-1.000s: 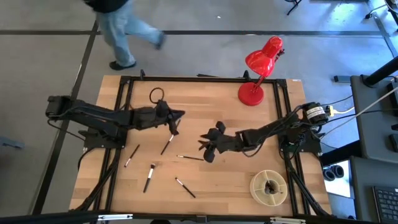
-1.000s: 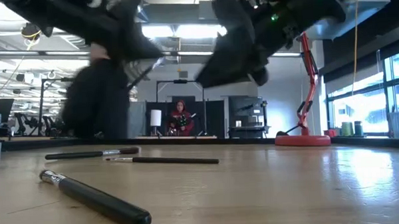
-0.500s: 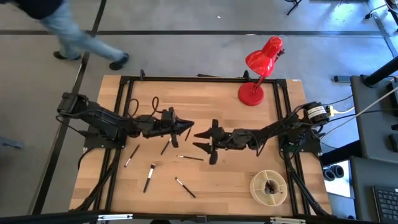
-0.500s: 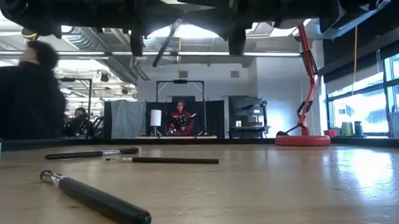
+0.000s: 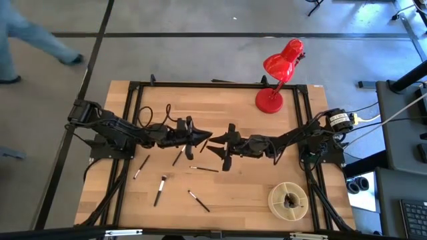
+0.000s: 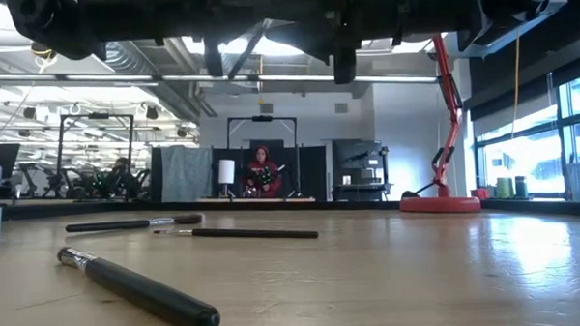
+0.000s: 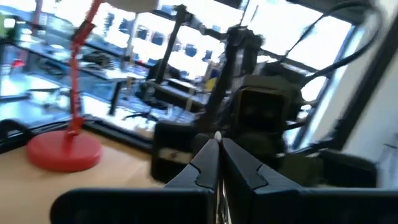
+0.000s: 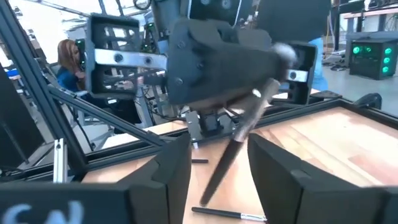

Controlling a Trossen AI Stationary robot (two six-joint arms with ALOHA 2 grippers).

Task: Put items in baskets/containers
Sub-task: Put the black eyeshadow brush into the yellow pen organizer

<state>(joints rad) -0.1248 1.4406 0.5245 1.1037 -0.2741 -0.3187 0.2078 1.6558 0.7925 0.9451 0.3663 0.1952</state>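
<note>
My left gripper (image 5: 202, 137) (image 7: 219, 146) is over the middle of the table, shut on a thin dark makeup brush (image 8: 231, 149) (image 6: 245, 46). My right gripper (image 5: 219, 148) (image 8: 219, 149) faces it from the table's right, open. Its fingers stand on either side of the brush's handle with a gap on each side. Several more brushes (image 5: 160, 190) (image 5: 198, 200) (image 5: 203, 169) (image 6: 140, 294) lie flat on the wood. The round cream dish (image 5: 288, 200) sits near the table's near right corner with dark brushes in it. My left gripper pinches the brush between its two shut fingers (image 7: 202, 163), coming level from the table's left. The brush is lifted clear of the table and tilted. Its pale-tipped end (image 8: 281, 53) is up and its dark handle (image 8: 214, 180) slants down past the fingers.
A red desk lamp (image 5: 277, 73) stands at the far right of the table, its base (image 6: 441, 204) on the wood. Black frame rails (image 5: 133, 120) run along the table's sides. A person's leg (image 5: 27, 33) shows on the floor beyond the far left corner.
My left gripper has carried the brush toward the table's right and slightly nearer, until it faces the right gripper. Both grippers have risen higher above the table. The right gripper has turned and moved a little left, so its fingers now flank the brush. The person has walked off left.
</note>
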